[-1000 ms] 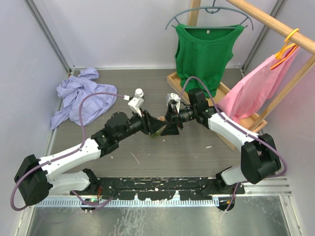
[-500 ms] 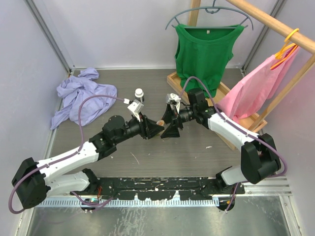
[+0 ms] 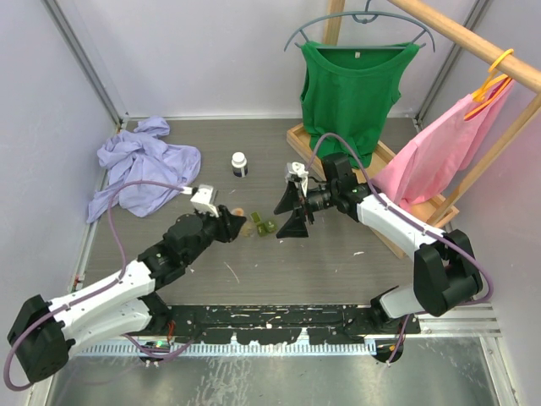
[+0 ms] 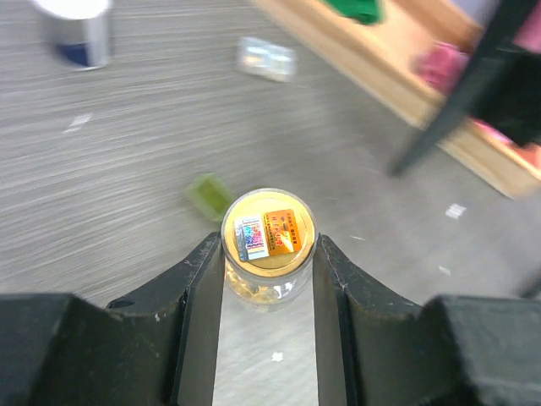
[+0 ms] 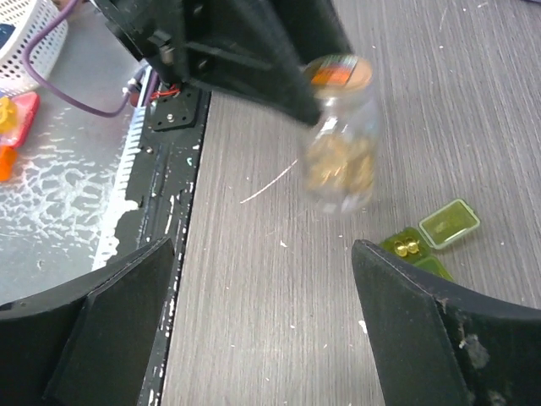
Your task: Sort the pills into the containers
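From its base at the table's [image 3: 338,254] near edge, the left arm [image 3: 118,283] stretches low and diagonally towards the middle. Its wrist is level, and the left gripper [image 3: 235,222] is clamped partway closed on a small clear pill jar [image 4: 269,233]. The jar has yellow pills inside and is held roughly upright, with its labelled end facing the wrist camera. Just beyond the jar, the olive green pill case [image 3: 265,225] rests on the table mid-surface with its lid open and yellow pills [image 5: 404,247] in one compartment. The right arm [image 3: 397,222] folds at the elbow by the right edge and reaches inward. The right gripper [image 3: 290,213] holds nothing, its fingers spread wide beside the case. Farther back stands a white bottle [image 3: 240,163]. What looks like the clear case [image 4: 266,57] lies near the wooden rack [image 3: 297,135].
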Robot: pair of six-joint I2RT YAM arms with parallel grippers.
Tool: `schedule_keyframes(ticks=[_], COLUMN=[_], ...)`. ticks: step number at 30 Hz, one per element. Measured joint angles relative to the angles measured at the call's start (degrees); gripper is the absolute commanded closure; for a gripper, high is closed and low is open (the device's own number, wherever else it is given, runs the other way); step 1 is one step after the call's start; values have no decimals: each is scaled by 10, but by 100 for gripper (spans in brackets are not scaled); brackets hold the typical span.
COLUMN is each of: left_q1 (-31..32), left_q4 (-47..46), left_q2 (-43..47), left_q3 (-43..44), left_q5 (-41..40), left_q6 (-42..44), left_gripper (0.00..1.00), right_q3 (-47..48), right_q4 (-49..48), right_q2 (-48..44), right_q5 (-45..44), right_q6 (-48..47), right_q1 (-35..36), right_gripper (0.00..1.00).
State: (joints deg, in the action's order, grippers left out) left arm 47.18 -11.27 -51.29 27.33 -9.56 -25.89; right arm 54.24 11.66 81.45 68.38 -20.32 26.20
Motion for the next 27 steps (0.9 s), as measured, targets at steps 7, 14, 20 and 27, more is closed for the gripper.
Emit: schedule_keyframes(ticks=[7, 14, 20, 27], left_q1=[-129, -241, -320, -334], left_q4=[31, 28, 23, 89], left_q2=[34, -29, -105, -141], left_q3=[-59, -61, -31, 38], left_q5=[-144, -196, -197, -196], left_q6=[-20, -35, -75, -97], left_gripper=[100, 100, 92, 47], right_q3=[0, 0, 0, 0], right_q4=[15, 18, 15, -4], right_q2=[12, 45, 61, 72], right_q5=[-38, -75, -93, -106], right_q6=[-36, -45, -27, -4], right_q1=[0, 0, 0, 0], right_gripper=[8, 8, 8, 9])
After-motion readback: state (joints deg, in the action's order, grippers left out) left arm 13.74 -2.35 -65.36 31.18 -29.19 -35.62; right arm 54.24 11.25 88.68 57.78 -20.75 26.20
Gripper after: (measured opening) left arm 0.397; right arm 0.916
